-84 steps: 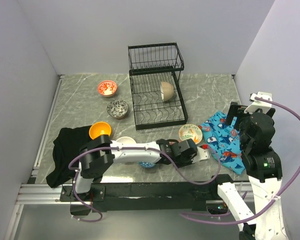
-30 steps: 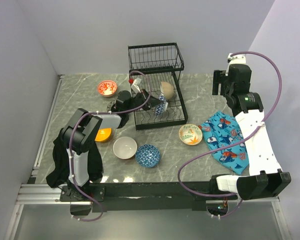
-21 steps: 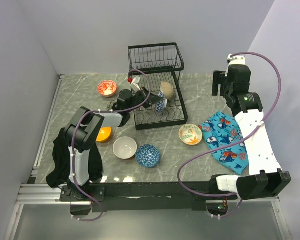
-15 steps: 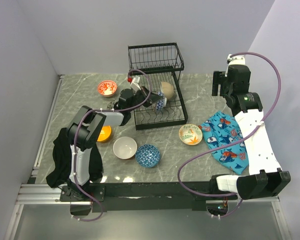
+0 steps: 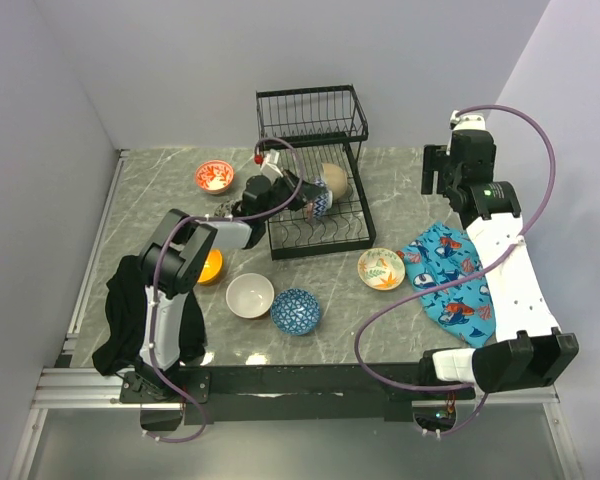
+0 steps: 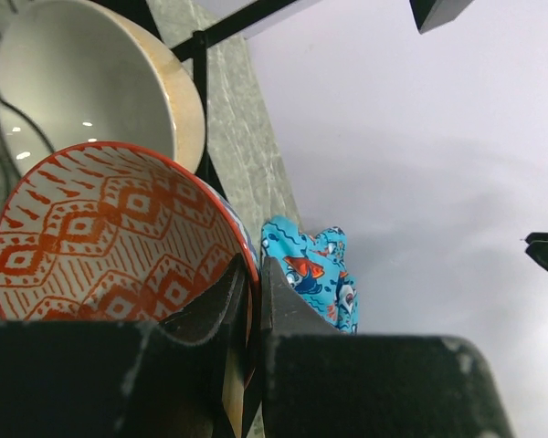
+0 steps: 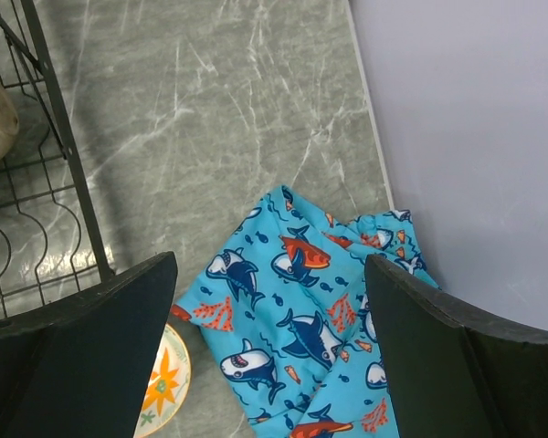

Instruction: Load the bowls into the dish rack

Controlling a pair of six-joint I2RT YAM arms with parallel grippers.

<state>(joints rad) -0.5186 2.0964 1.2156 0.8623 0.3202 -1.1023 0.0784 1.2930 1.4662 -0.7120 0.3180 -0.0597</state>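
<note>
Rack (image 5: pixel 312 138) holding beige bowl (image 5: pixel 335 181) — patterned bowl (image 5: pixel 319 203) beside, cloth (image 5: pixel 452 280) apart.

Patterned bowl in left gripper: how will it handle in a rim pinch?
Likely slippery: the patterned bowl looks glazed, and the left gripper pinches only its rim, so it may pivot. Probably rigid and chip-prone, with the beige bowl close beside it.

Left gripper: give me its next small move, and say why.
Probably ease the red-and-white patterned bowl down into a slot of the black wire dish rack, on its lower tray. The left gripper is shut on that bowl's rim, holding it on edge over the tray, close beside the beige bowl standing there. It does not look seated yet.
</note>
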